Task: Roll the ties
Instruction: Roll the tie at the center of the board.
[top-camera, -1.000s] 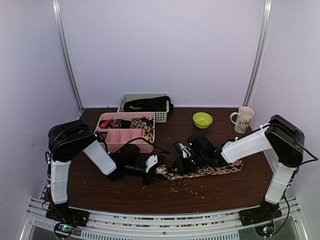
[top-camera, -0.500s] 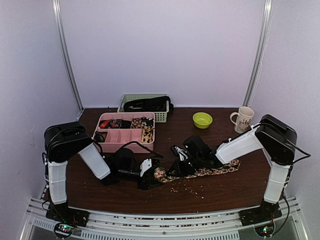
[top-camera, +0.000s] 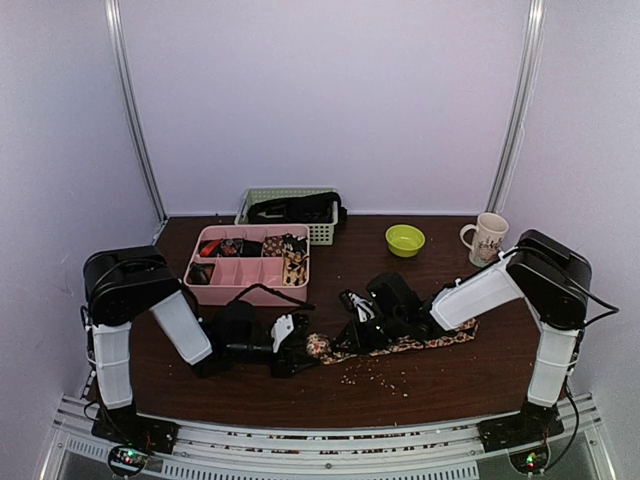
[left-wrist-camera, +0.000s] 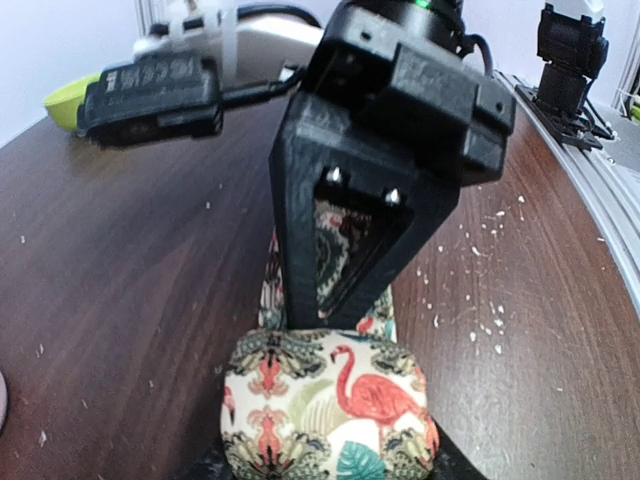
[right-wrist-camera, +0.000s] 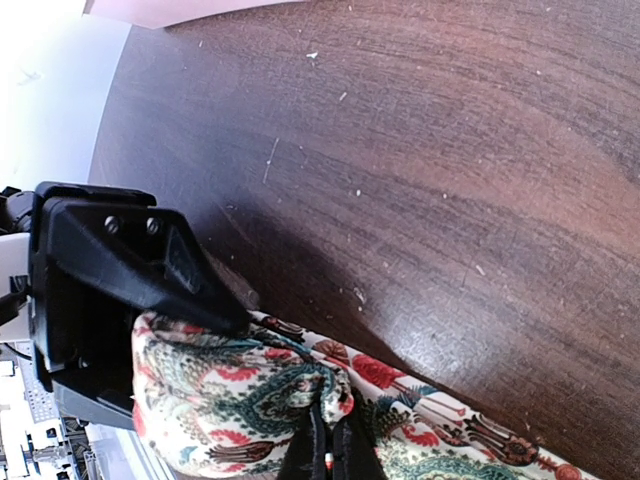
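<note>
Tie (top-camera: 420, 343), flamingo print, flat on worktop (top-camera: 420, 290), one end rolled. Pink tray (top-camera: 245, 293): patterned bundles (top-camera: 295, 262) in several compartments. Left claw (top-camera: 305, 348) low, grasping the roll (left-wrist-camera: 330, 400); right claw (left-wrist-camera: 337, 318) clenched, tips down on tie.

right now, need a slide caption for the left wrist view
Rolled end of the flamingo-print tie up close, jaws of the right gripper shut on its flat strip behind

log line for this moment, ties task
tie: flat on table, one end rolled | left claw: holding the roll | right claw: shut, pinching tie beside roll | status: roll unfinished
</note>
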